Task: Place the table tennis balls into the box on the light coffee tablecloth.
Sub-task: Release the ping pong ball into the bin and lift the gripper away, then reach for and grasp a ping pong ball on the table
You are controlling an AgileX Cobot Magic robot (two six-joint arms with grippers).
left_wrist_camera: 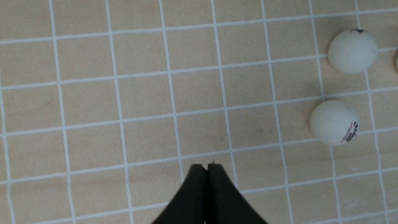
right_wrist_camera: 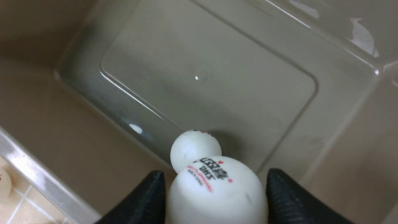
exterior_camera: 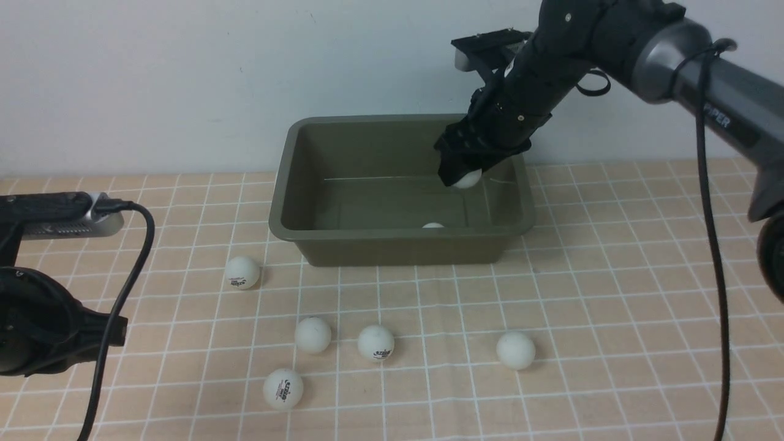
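The right tool (exterior_camera: pixel 462 170) hangs inside the box (exterior_camera: pixel 392 234), near its far right corner and above its floor. Its jaws stand wide on both sides of one ball (exterior_camera: pixel 467 179). The fingers (right_wrist_camera: pixel 146 202) are very close to this ball, and I cannot tell if they grip it or stand just apart from it. A second ball (exterior_camera: pixel 433 225) lies on the box floor by the near wall. The box stands on the light coffee tablecloth (exterior_camera: pixel 612 306), near its far edge. Five other balls (exterior_camera: pixel 376 342) lie on the cloth between the box and the near edge. The left tool (left_wrist_camera: pixel 206 169) is fully closed, holds nothing, and is above the cloth near its left edge.
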